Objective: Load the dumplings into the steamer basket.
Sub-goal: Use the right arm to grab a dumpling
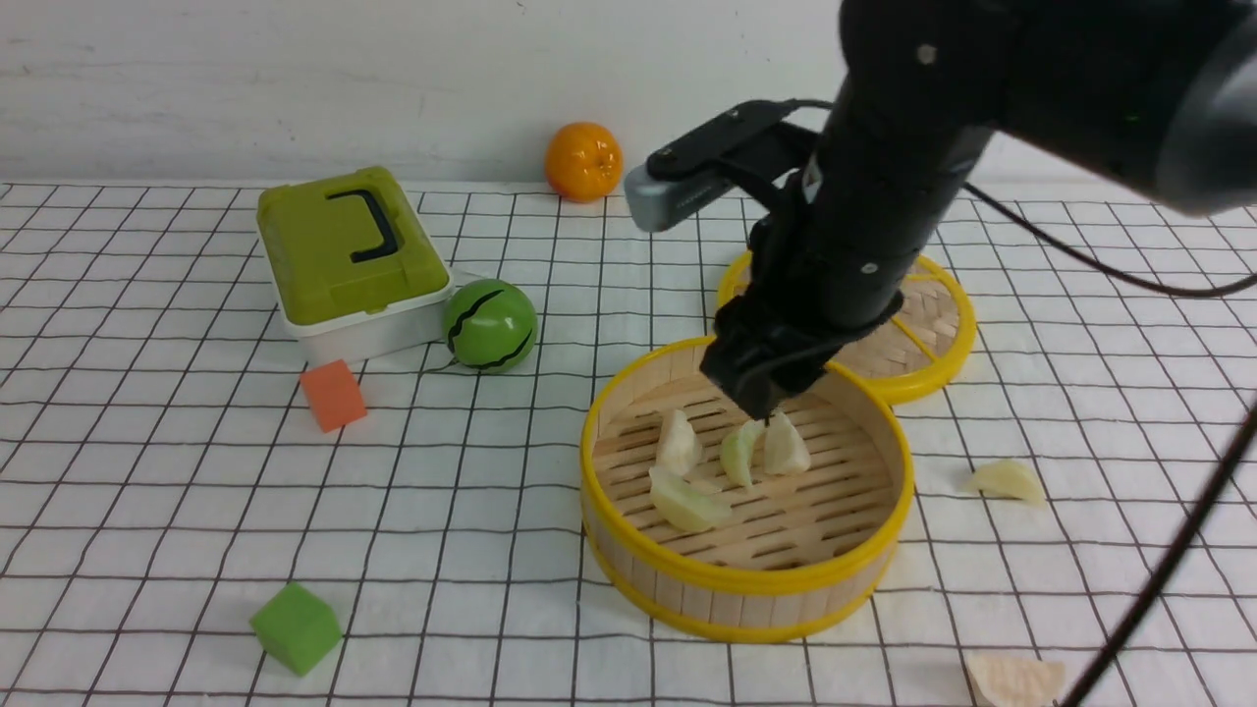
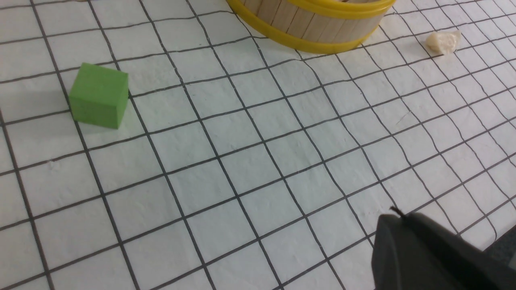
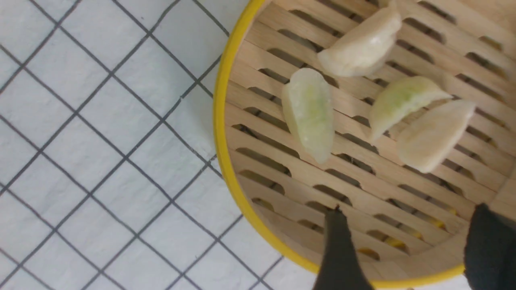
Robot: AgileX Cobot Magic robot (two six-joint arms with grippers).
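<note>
Dumplings (image 1: pixel 687 503): four on the slatted floor of the basket (image 1: pixel 746 579), two out on the cloth (image 1: pixel 147 471) right of it. Right gripper (image 1: pixel 761 401) above the basket's far side, fingers (image 3: pixel 338 249) spread, empty. Left gripper (image 2: pixel 403 229) pressed shut, well above the cloth, well apart from a green cube (image 2: pixel 98 96).

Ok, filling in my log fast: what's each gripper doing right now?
Left gripper: closed, nothing visible in it.
Right gripper: fingers open, empty, above the steamer basket.
</note>
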